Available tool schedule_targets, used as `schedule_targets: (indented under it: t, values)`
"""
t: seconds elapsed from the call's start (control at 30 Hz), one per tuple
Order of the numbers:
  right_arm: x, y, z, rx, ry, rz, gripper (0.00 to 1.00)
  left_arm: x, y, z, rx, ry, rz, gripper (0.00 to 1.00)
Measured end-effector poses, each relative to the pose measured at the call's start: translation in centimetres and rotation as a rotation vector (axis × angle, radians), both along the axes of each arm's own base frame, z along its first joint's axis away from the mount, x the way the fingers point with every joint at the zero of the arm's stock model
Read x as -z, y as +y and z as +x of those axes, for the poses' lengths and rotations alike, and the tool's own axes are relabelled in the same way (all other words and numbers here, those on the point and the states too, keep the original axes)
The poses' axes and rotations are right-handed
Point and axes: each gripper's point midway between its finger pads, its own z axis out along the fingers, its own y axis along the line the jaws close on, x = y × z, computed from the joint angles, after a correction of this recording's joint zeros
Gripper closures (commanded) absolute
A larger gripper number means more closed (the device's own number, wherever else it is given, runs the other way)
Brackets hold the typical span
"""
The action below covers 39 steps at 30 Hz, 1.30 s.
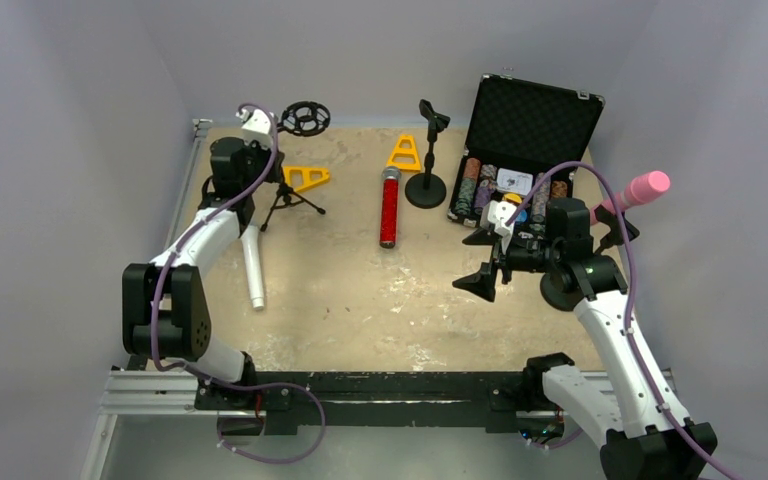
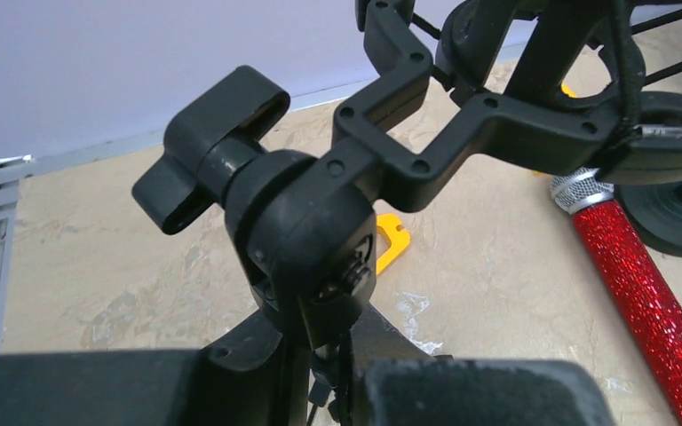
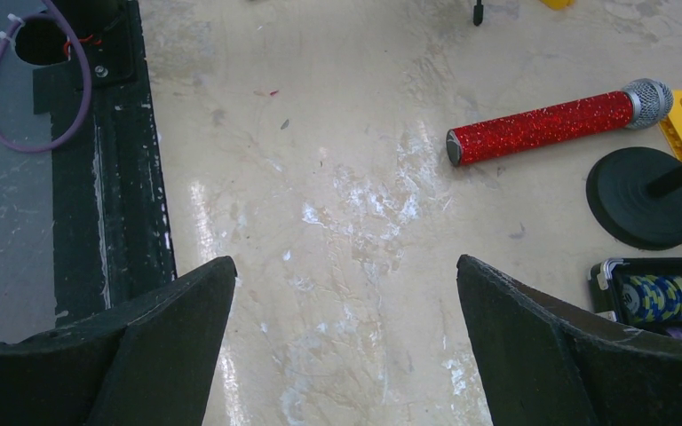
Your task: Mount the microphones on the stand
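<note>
— Where were the microphones?
— The red glitter microphone (image 1: 390,208) lay flat on the counter (image 1: 360,300) at the middle of the overhead frame, silver head toward the top. The white microphone (image 1: 253,262) lay left of centre, just beside the left arm. The pink microphone (image 1: 635,190) sat tilted in a holder at the right edge, head pointing up and right.

— And the stands?
— The tripod stand (image 1: 287,195) stood upper left, with its ring mount (image 1: 305,118) above it. The round-base stand (image 1: 426,185) stood just right of the red microphone's head.

— The left tool?
— The left tool (image 2: 337,386) was closed on the tripod stand's stem, directly under the pivot block and its thumbscrew (image 2: 204,146).

— The right one?
— The right tool (image 1: 482,260) hung with its jaws spread wide, gripping nothing, over bare counter right of centre, well apart from the red microphone.

— Anything else?
— A yellow triangular piece (image 1: 405,152) lay above the red microphone and a second yellow piece (image 1: 307,178) beside the tripod. An open case (image 1: 535,125) of poker chips sat upper right.
</note>
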Motion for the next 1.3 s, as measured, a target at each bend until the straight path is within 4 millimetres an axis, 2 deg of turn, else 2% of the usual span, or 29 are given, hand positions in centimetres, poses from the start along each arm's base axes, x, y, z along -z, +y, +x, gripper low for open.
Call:
schedule_targets:
  t: [0.1,0.23,0.33,0.57,0.67,0.8,0.97,1.1,1.3]
  values:
    - [0.0,0.0,0.0,0.000,-0.001,0.000,0.02,-0.2,-0.6,-0.2,0.050,-0.008,0.003,1.00]
    - [0.0,0.0,0.0,-0.002,-0.003,-0.001,0.02,-0.4,-2.3,-1.7,0.139,0.000,-0.030,1.00]
    - [0.0,0.0,0.0,-0.002,-0.004,-0.002,0.02,-1.8,-3.7,-3.8,0.205,-0.007,-0.082,1.00]
    - [0.0,0.0,0.0,-0.003,-0.005,-0.002,0.02,-7.8,-8.3,-11.0,0.387,-0.100,-0.123,1.00]
    - [0.0,0.0,0.0,-0.003,-0.005,-0.002,0.02,-8.6,-9.8,-13.4,0.443,-0.109,-0.126,1.00]
    - [0.0,0.0,0.0,-0.003,-0.005,-0.002,0.02,-7.8,-11.5,-16.0,0.506,-0.071,-0.132,1.00]
    - [0.0,0.0,0.0,-0.003,-0.005,-0.002,0.02,-5.4,-13.5,-18.5,0.576,0.009,-0.141,1.00]
    - [0.0,0.0,0.0,-0.003,-0.005,-0.002,0.02,-4.2,-14.6,-19.7,0.612,0.054,-0.148,1.00]
    - [0.0,0.0,0.0,-0.003,-0.005,-0.003,0.02,-3.7,-16.0,-21.1,0.659,0.069,-0.144,1.00]
